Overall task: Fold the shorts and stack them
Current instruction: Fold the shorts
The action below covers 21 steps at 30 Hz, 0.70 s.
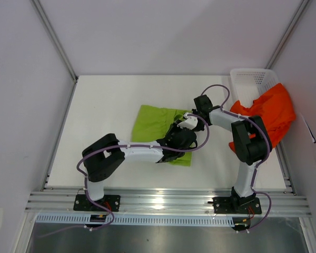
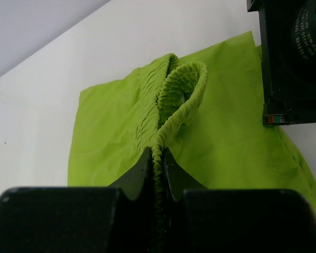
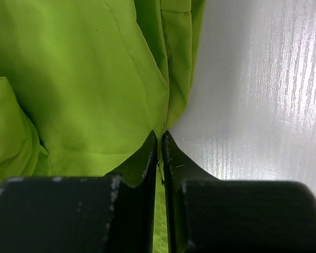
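At mid white surface (image 1: 100, 116), from above, lime green soft cloth shorts (image 1: 155, 122) stretch left of both jaws; bright orange-red cloth shorts (image 1: 271, 113) drape a white plastic mesh basket (image 1: 250, 79). Left wrist: left jaws pinch the gathered waistband (image 2: 176, 97). Right wrist: right jaws nip the side hem (image 3: 179, 63).

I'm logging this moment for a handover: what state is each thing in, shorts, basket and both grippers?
Lime green shorts: spread on the table, waistband bunched up.
White mesh basket: far right corner, partly covered.
Orange-red shorts: unfolded, draped over the basket.
Left gripper: fingers shut on the green waistband.
Right gripper: fingers shut on the green shorts' edge.
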{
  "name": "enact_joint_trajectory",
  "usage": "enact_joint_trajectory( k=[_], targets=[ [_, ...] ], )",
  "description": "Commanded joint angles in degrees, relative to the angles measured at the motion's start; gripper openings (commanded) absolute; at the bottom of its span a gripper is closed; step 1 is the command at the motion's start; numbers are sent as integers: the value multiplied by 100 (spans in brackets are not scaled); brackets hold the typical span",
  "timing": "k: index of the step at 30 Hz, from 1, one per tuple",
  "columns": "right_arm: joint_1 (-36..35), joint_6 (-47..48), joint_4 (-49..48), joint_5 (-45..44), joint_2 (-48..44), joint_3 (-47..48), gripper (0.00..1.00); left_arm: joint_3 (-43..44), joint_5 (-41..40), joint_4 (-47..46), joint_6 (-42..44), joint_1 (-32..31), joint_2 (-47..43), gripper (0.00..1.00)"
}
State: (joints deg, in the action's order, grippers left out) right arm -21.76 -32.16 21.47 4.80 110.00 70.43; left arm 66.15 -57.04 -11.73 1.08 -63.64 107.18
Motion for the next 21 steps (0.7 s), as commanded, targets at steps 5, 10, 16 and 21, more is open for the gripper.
enact_joint_trajectory(
  k=[5, 10, 16, 21],
  targets=[
    [119, -1, -73, 214, 206, -197, 8, 188, -159, -49, -644, -26, 14, 14],
    [189, -9, -117, 267, 189, -223, 9, 126, 105, -32, -881, -35, -38, 76],
    [295, -9, -65, 294, 163, -197, 13, -681, 990, -488, -1101, -17, -1276, 99],
    [418, -27, -12, 364, 101, -179, 33, -1366, 1799, -559, -1338, 201, -2610, 99]
  ],
)
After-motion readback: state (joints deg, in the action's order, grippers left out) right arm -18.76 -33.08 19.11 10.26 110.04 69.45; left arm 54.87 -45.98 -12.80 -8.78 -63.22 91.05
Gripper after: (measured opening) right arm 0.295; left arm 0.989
